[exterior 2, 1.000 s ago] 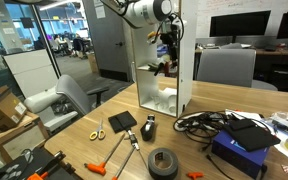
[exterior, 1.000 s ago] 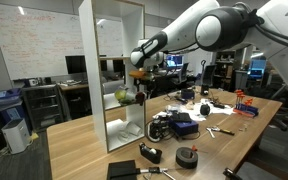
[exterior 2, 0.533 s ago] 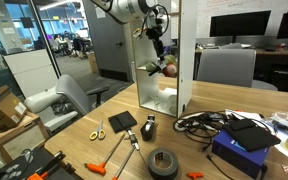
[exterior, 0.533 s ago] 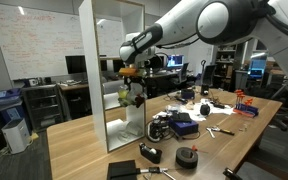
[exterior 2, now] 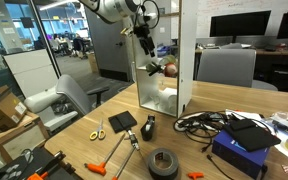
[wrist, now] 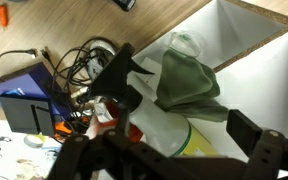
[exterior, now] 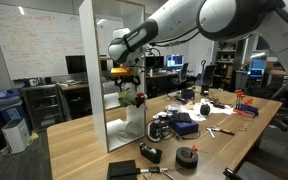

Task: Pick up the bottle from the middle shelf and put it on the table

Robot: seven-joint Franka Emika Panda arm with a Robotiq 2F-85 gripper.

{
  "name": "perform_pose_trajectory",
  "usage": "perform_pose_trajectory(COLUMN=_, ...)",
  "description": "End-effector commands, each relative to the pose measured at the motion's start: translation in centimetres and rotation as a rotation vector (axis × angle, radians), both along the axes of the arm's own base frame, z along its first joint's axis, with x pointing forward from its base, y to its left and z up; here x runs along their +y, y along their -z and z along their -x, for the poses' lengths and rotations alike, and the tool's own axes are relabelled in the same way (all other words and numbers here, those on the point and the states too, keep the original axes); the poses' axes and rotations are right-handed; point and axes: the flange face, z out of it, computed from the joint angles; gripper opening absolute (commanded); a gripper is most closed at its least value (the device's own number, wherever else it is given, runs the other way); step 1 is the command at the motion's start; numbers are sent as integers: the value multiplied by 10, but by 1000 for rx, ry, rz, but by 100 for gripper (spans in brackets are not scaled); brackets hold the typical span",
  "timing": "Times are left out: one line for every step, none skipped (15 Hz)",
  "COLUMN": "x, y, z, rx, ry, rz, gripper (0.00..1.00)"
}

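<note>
Our gripper point(wrist: 184, 100) hung just in front of the white shelving unit point(exterior: 87, 70), its fingers point(wrist: 181, 128) spread wide and grasping nothing. The bottle point(wrist: 196, 140) showed a whitish body and a yellow-green label on the middle shelf point(exterior 2: 154, 79), beside a green cloth point(wrist: 189, 80), above the table point(exterior: 79, 135).

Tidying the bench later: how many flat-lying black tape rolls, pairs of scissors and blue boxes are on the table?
Flat-lying black tape rolls: 1
Pairs of scissors: 1
Blue boxes: 1
Total: 3
</note>
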Motion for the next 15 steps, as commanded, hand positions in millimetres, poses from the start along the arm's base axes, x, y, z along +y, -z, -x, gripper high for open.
perform_pose_trajectory(x=-6, y=-3, z=0, rx=1, ry=-199, rz=21, gripper=100)
perform_pose_trajectory(x=-10, y=0, z=-1, rx=11, ry=-250, rz=31, gripper=100)
perform_pose_trajectory(x=-15, y=2, z=-2, rx=21, ry=-304, rz=42, gripper=100)
perform_pose_trajectory(x=-20, y=4, z=-3, rx=27, ry=-355, rz=53, gripper=100)
perform_pose_trajectory(x=-26, y=8, z=-3, rx=35, ry=-407, rz=63, gripper=100)
perform_pose_trajectory(x=-32, y=11, z=-4, rx=40, ry=-460, rz=73, gripper=100)
perform_pose_trajectory(x=-38, y=15, z=-5, rx=44, ry=-512, rz=82, gripper=100)
perform_pose_trajectory(x=-42, y=21, z=-7, rx=47, ry=-564, rz=90, gripper=100)
perform_pose_trajectory(x=-46, y=25, z=-9, rx=51, ry=-616, rz=97, gripper=100)
perform_pose_trajectory(x=-48, y=30, z=-10, rx=58, ry=-668, rz=104, gripper=100)
perform_pose_trajectory(x=-50, y=34, z=-12, rx=65, ry=-721, rz=111, gripper=100)
perform_pose_trajectory(x=-50, y=37, z=-14, rx=72, ry=-774, rz=118, gripper=100)
perform_pose_trajectory(x=-50, y=41, z=-16, rx=78, ry=-827, rz=124, gripper=100)
perform_pose_trajectory(x=-50, y=46, z=-18, rx=84, ry=-879, rz=129, gripper=100)
perform_pose_trajectory(x=-49, y=49, z=-19, rx=93, ry=-933, rz=134, gripper=100)
